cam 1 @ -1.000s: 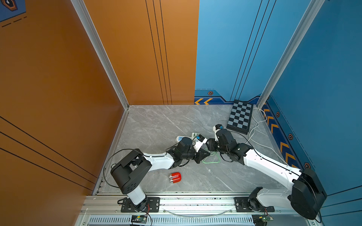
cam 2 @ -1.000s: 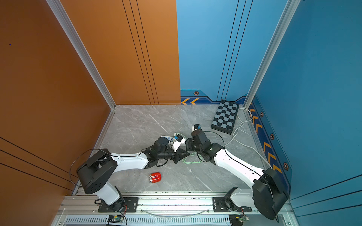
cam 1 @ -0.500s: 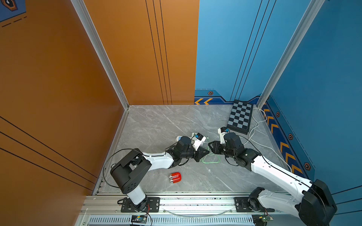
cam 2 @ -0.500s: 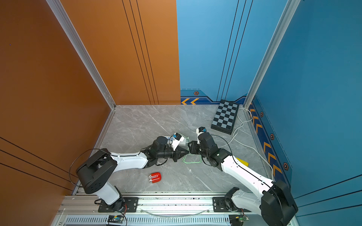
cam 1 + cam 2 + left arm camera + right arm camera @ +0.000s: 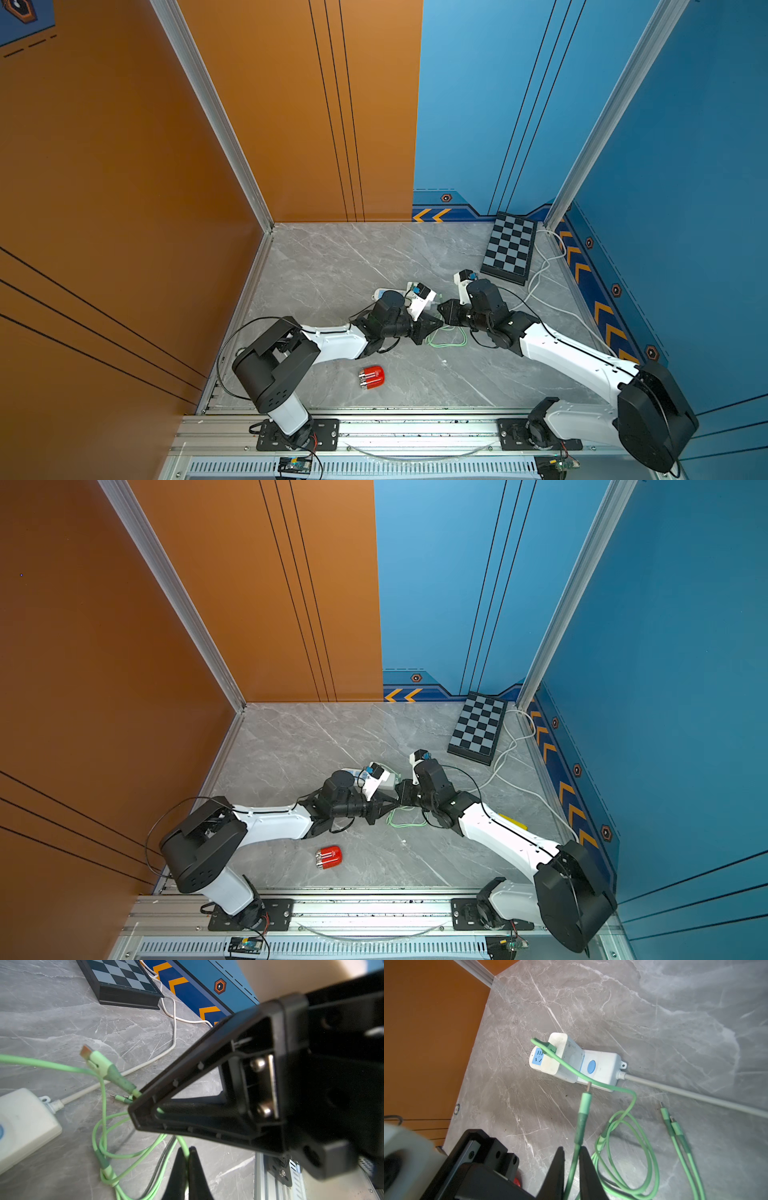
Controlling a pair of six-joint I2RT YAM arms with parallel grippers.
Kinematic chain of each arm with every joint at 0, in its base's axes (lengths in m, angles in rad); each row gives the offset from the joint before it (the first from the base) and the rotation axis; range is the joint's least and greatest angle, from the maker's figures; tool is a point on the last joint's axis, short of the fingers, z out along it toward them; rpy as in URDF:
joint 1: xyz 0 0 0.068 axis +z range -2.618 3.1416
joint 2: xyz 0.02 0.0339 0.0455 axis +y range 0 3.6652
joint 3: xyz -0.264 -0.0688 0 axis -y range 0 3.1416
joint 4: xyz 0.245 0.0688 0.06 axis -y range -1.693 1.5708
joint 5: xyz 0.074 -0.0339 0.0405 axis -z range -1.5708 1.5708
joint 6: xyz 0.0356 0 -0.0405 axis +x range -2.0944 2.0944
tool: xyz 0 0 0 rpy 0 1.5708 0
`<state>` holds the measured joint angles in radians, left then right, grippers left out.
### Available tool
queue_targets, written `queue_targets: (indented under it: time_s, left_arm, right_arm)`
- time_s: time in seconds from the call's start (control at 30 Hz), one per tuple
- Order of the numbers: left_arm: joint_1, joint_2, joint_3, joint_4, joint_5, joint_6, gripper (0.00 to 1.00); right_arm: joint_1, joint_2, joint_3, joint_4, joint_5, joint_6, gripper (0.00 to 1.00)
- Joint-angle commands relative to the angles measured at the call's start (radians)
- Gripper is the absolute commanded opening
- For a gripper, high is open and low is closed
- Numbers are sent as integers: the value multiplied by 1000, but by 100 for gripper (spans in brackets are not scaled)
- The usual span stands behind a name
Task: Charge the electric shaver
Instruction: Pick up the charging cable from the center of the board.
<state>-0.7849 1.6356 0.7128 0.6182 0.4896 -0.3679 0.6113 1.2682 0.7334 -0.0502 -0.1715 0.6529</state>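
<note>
The electric shaver (image 5: 371,377) (image 5: 329,857), a small glossy red capsule, lies alone on the grey floor near the front rail, in front of my left arm. Both grippers meet over a green charging cable (image 5: 446,338) (image 5: 623,1147). My left gripper (image 5: 187,1150) (image 5: 439,324) is shut on a strand of it. My right gripper (image 5: 572,1150) (image 5: 441,309) is shut on the lead just behind one plug (image 5: 586,1101), which points at the white charger block (image 5: 564,1053). Only a red sliver (image 5: 517,1181) of the shaver shows in the right wrist view.
The charger block sits in a white power strip (image 5: 600,1068) (image 5: 20,1122), whose grey cord (image 5: 544,266) runs to the right wall. Two loose green plugs (image 5: 672,1122) lie beside the coil. A chessboard (image 5: 510,249) lies at the back right.
My right gripper has slid a little toward the left gripper and closed its jaws on the green lead. The left gripper and the shaver have stayed put.
</note>
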Motion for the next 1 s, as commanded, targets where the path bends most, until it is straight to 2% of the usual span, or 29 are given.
queue_targets:
  time_s: [0.0, 0.2, 0.23, 0.27, 0.33, 0.37, 0.4, 0.5, 0.6, 0.77, 0.97]
  left_arm:
    - [-2, -34, -19, 14, -25, -8, 0]
    - [0, -47, -36, 14, -40, -13, 3]
    - [2, -52, -39, 14, -41, -13, 10]
    - [4, -58, -44, 14, -40, -15, 24]
    - [10, -74, -56, 14, -36, -23, 45]
    - [14, -90, -68, 14, -39, -23, 52]
    - [17, -105, -77, 14, -42, -23, 54]
    - [49, -169, -107, 12, -49, -22, 56]
    - [126, -236, -140, 13, -19, -40, 53]
    - [258, -286, -147, 15, 96, -84, 40]
    - [317, -282, -165, 160, 226, -208, 37]
  right_arm:
    - [-5, 4, 29, 37, -16, 4, 1]
    - [-9, -10, 24, 39, -34, -1, 0]
    - [-10, -12, 22, 44, -40, 0, 0]
    - [-10, -15, 22, 47, -49, -3, 0]
    - [-11, -16, 17, 49, -60, -15, 0]
    - [-13, -18, 14, 50, -71, -23, 0]
    - [-16, -20, 10, 51, -81, -31, 0]
    - [-30, -22, -10, 53, -136, -72, 0]
    - [-40, -24, -20, 37, -213, -121, 0]
    - [-44, -22, -25, 37, -350, -195, 0]
    - [-36, 20, 0, 96, -482, -221, 0]
